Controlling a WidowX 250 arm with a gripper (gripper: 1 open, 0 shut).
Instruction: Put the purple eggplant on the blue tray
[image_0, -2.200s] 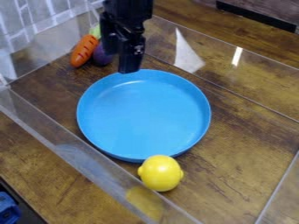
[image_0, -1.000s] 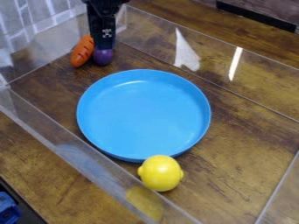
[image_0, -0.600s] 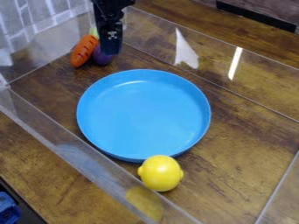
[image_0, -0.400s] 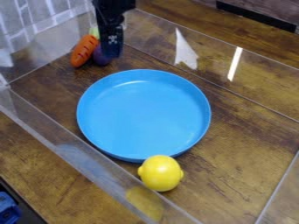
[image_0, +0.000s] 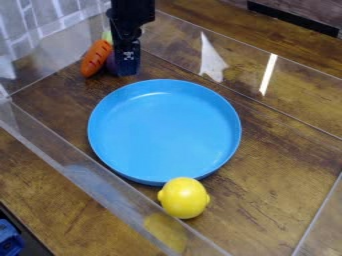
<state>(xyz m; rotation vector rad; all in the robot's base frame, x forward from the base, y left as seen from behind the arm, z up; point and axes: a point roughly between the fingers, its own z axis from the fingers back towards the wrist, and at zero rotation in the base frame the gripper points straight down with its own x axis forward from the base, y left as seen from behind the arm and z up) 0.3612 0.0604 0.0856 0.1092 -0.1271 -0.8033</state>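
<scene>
The pincer (image_0: 123, 68) hangs wide open, pointing down over the eggplant (image_0: 115, 66), which it mostly hides; contact is unclear. The carrot (image_0: 94, 60) lies just left.

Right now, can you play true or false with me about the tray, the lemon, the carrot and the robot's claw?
1. The blue tray has nothing on it. True.
2. The lemon sits on the tray. False: it lies on the wooden table, just off the tray's near rim.
3. The claw hangs over the lemon. False: it is down at the far left corner, on the other side of the tray from the lemon.
4. The carrot lies right beside the claw. True.
5. The purple eggplant is already on the tray. False: the tray is bare, and the eggplant is hidden behind the claw.
</scene>
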